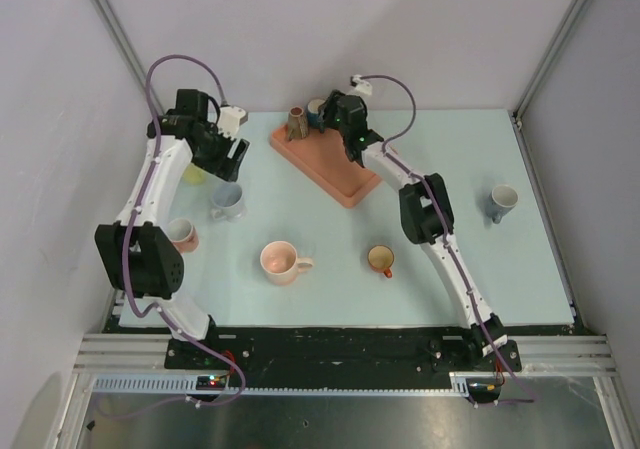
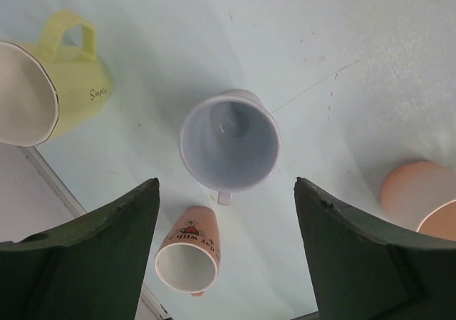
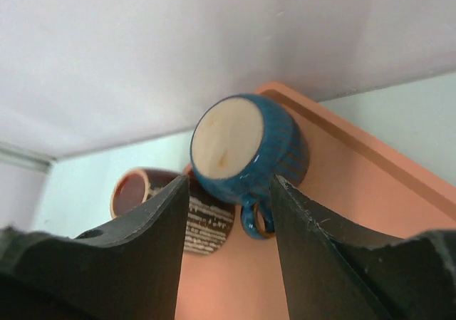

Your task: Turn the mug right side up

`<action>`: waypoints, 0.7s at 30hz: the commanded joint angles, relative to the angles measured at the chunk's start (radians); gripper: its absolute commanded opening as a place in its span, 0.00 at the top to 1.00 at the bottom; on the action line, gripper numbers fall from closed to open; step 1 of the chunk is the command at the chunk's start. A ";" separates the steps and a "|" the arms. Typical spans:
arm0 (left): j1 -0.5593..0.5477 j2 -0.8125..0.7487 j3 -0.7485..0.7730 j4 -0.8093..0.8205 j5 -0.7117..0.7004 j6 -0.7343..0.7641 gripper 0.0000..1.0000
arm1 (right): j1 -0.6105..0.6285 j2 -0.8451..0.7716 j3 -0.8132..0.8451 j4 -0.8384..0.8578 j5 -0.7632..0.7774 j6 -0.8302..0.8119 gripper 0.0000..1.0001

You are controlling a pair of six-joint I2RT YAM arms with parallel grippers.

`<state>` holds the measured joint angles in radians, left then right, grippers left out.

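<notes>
The yellow mug (image 2: 75, 85) bears the word "Simple".

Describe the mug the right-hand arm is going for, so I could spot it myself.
Find the salmon-coloured tray at the table's far side; two mugs sit at its far end. It is the glossy blue mug just beyond the fingertips of the right gripper, showing its pale bottom, unlike the brown patterned mug beside it.

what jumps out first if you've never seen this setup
The salmon tray at the far middle of the table draws the eye, with a blue mug on it, pale base up. The right hand sits right at that mug, its fingertips just short of it, not gripping it. On the left side of the table, the left hand hangs open above a lilac mug standing upright.
</notes>
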<state>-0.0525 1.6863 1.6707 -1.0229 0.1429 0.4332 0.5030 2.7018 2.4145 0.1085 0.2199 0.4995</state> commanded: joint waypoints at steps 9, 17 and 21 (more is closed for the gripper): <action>0.046 0.030 0.042 -0.007 0.039 -0.004 0.20 | -0.052 0.024 -0.065 0.136 -0.116 0.524 0.45; 0.049 0.040 0.058 -0.009 0.054 -0.007 0.19 | -0.022 0.007 -0.129 0.182 -0.164 0.648 0.41; 0.049 0.037 0.062 -0.011 0.063 -0.009 0.19 | -0.023 0.016 -0.137 0.196 -0.170 0.665 0.41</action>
<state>-0.0097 1.7283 1.6817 -1.0355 0.1719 0.4335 0.4763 2.7285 2.2772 0.2447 0.0628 1.1133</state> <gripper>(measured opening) 0.805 0.596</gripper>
